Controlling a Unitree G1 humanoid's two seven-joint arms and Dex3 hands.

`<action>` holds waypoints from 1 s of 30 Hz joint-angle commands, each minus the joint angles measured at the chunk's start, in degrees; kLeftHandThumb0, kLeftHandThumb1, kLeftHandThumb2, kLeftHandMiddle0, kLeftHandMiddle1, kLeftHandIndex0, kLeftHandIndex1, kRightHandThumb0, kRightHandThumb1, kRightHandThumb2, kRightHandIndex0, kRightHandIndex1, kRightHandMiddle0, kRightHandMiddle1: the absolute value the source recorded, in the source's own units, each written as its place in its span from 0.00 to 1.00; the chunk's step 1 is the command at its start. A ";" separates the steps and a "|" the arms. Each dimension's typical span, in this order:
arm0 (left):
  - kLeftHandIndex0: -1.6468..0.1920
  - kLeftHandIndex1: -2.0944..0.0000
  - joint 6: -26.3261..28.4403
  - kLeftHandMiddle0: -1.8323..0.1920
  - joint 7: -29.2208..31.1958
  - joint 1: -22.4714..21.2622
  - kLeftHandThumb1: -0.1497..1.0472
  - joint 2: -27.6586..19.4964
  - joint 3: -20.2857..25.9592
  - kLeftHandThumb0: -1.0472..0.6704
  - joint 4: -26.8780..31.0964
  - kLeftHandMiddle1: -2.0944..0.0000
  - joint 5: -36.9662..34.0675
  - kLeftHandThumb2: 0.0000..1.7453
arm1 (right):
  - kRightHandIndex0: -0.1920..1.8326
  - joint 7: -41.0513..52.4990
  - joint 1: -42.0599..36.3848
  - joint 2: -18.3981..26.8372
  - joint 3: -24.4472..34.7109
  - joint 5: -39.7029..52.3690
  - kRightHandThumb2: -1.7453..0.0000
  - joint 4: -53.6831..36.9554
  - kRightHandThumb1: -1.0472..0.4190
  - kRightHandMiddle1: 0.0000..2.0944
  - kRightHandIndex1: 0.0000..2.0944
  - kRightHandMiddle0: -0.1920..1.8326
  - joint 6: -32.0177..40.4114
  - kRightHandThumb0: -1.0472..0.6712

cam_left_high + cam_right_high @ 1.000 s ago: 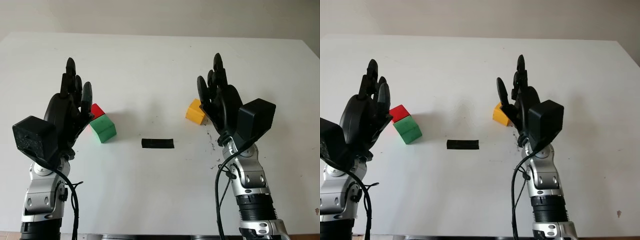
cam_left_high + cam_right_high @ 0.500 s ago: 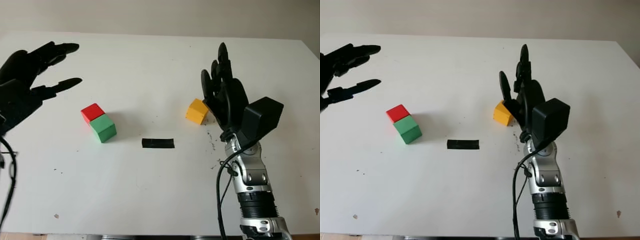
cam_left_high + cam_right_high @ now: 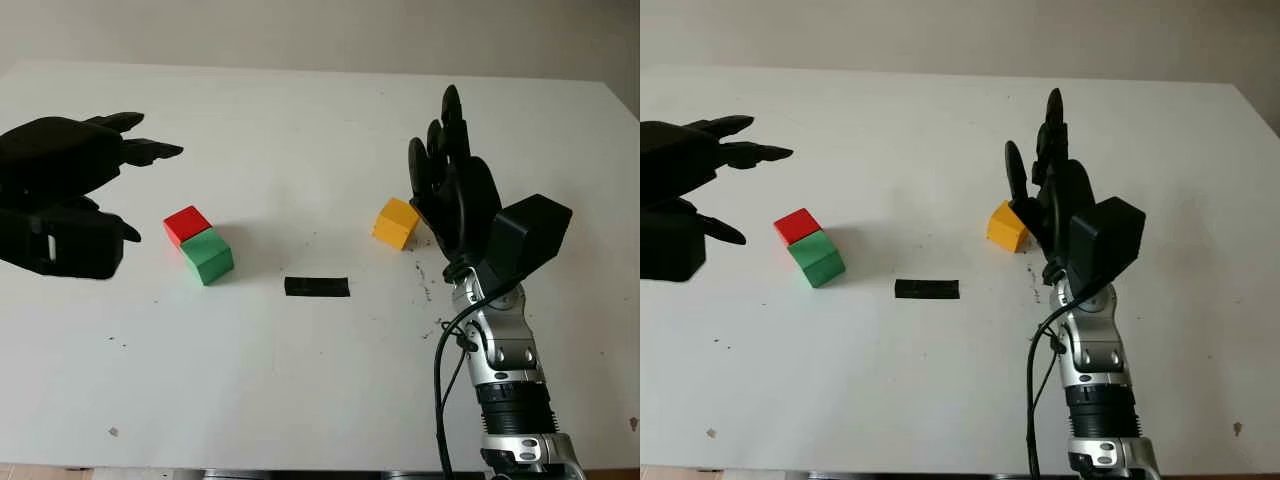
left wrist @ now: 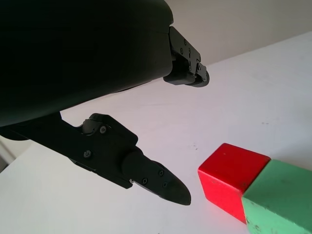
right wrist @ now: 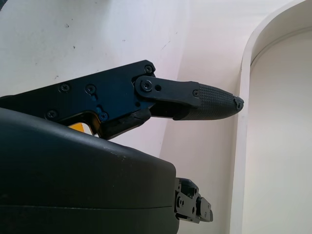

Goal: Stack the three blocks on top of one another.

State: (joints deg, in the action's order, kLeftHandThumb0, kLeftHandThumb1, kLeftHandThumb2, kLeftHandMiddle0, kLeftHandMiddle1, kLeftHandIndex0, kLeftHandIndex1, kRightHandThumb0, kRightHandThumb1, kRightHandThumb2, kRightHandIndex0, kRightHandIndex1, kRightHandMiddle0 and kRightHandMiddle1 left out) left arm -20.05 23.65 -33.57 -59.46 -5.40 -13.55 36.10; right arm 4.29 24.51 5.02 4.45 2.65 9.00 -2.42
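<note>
Item: small red cube block (image 3: 186, 224), apparently painted wood. It lay on the white table (image 3: 300, 380) at its left side, touching the small green cube block (image 3: 208, 256) just in front of it.

Item: small orange-yellow cube block (image 3: 396, 223). It lay well apart from the other two, right of centre.

Item: short black strip (image 3: 317, 287), flat on the table between the two groups.

Left hand (image 3: 70, 190): black, three-fingered, open and holding nothing, hovering beside the red block on its outer side, fingers (image 4: 151, 173) pointing towards it.

Right hand (image 3: 455, 195): black, raised upright just beside the orange-yellow block, touching nothing, open.

Stacking: none done; all three blocks lay singly on the table.

Handling, by judgement: blocks probably light, rigid, smooth-faced and not fragile. Best taken by two opposite side faces, thumb against fingers, leaving top and bottom free for square placing. The red and green pair touched, so only the outer faces were free.
</note>
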 commanded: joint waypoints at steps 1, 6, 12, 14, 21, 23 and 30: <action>0.76 0.97 -0.46 0.91 -1.23 -1.49 0.78 0.76 -0.65 0.37 -0.35 0.97 0.76 0.03 | 0.00 -0.04 0.33 0.48 0.08 -0.09 0.69 -0.14 0.00 0.00 0.00 0.00 -0.62 0.20; 0.74 0.97 -2.84 0.91 -4.82 -2.03 0.78 2.51 -3.42 0.38 -1.13 0.97 4.93 0.03 | 0.00 0.32 0.20 0.74 -0.34 -0.50 0.69 -0.04 0.00 0.00 0.00 0.00 -0.91 0.21; 0.74 0.97 -6.05 0.91 -9.61 -3.08 0.80 2.44 -6.23 0.37 -2.21 0.97 11.22 0.03 | 0.00 1.23 -0.08 0.43 -0.36 0.09 0.70 -0.35 0.00 0.00 0.00 0.00 -0.17 0.20; 0.73 0.97 -7.64 0.90 -11.44 -3.71 0.80 2.14 -6.83 0.37 -2.86 0.97 12.80 0.03 | 0.00 1.21 -0.05 0.32 -0.38 0.12 0.70 -0.40 0.00 0.00 0.00 0.00 0.22 0.21; 0.70 0.97 -11.87 0.88 -16.42 -7.33 0.80 1.31 -9.83 0.36 -6.34 0.97 20.00 0.03 | 0.00 1.15 0.07 0.38 -0.83 -0.46 0.69 -0.40 0.00 0.00 0.00 0.00 0.86 0.21; 0.69 0.96 -12.86 0.88 -17.82 -8.42 0.80 1.26 -10.84 0.36 -7.57 0.97 21.81 0.03 | 0.00 1.26 0.10 0.45 -0.92 -0.48 0.69 -0.42 0.00 0.00 0.00 0.00 0.85 0.21; 0.65 0.96 -14.26 0.88 -19.41 -10.81 0.81 1.64 -13.22 0.36 -9.94 0.97 24.70 0.03 | 0.00 1.16 0.21 0.35 -0.99 -0.39 0.69 -0.60 0.00 0.00 0.00 0.00 0.87 0.20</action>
State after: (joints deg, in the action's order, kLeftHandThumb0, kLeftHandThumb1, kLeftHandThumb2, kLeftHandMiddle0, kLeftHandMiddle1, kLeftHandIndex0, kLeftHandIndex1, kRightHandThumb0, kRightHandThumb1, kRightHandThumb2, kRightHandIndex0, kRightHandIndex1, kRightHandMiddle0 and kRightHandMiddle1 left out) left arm -33.98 4.98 -42.95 -57.22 -18.03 -23.07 60.36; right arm 5.48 24.47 5.06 3.50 2.29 9.01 -1.68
